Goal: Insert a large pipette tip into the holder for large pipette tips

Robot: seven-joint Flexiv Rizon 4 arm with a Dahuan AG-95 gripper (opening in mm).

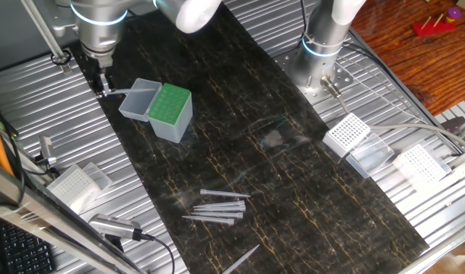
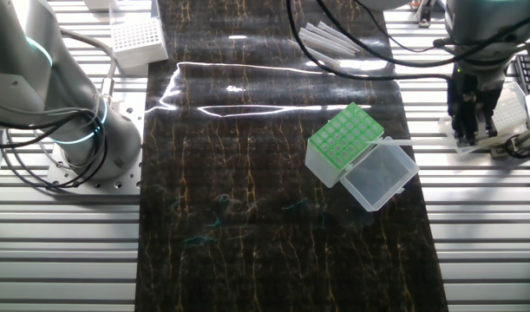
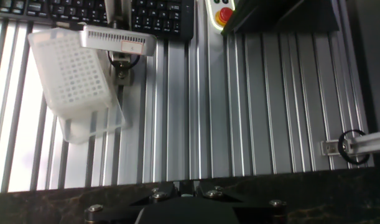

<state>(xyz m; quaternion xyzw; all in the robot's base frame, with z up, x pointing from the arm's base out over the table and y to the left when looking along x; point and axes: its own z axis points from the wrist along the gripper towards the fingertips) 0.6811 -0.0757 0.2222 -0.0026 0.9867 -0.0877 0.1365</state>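
Gripper at far left edge of mat, fingers clamped on a large pipette tip held roughly horiz., pointing toward holder. Holder sits just right of it, green top up, clear lid open. Spare tips lie at front left of mat, white rack at right.

The holder for large pipette tips stands on the mat, loose tips lying well apart from it.
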